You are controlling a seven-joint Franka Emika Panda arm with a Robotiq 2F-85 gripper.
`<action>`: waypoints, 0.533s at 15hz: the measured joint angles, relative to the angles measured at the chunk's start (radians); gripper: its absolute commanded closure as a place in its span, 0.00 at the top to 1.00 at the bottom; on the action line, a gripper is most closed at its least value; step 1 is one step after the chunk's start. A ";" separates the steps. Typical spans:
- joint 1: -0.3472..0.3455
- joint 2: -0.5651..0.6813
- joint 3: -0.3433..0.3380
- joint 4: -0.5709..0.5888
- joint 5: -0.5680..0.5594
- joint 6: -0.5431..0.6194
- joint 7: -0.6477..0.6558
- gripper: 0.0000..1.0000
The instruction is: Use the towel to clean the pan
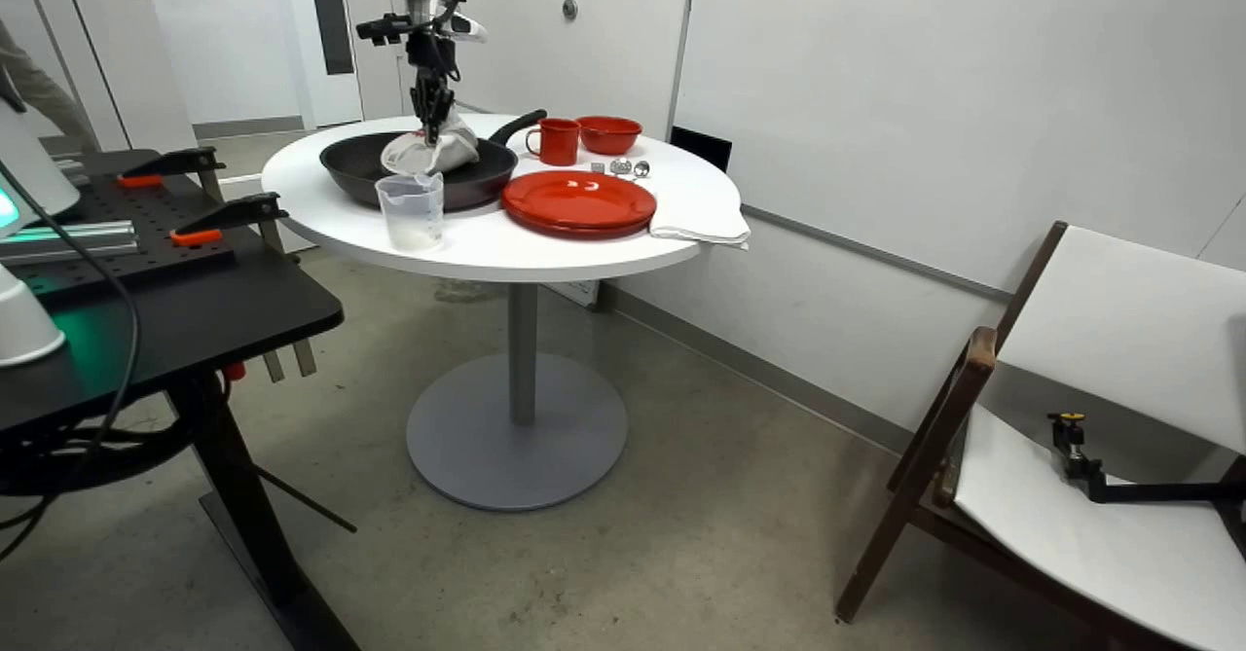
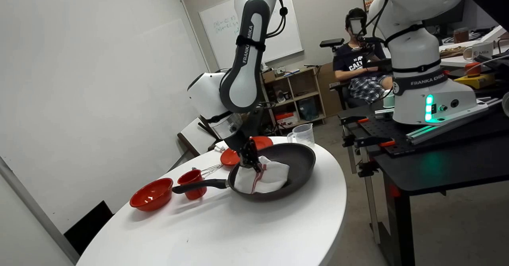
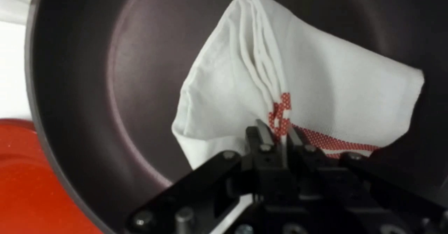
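A red-striped white towel [image 3: 311, 66] is pinched by its folds between 2 jaws, inside the black pan [image 2: 299, 162] (set on the table [image 2: 246, 226]), presumably so the loose part can be rubbed around.

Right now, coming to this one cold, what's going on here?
A robot arm is handling a white, red-striped towel: its end effector pinches a gathered fold while the rest lies inside the black pan. The pan sits on a round white table, near stacked red plates and a clear measuring cup. It looks set up for wiping, though these stills can't show whether the towel is moving.
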 measured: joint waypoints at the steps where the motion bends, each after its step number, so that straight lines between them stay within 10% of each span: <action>1: 0.011 0.004 -0.012 0.008 -0.028 0.011 0.004 0.05; 8: 0.095 0.061 -0.147 0.047 -0.261 0.078 0.084 0.05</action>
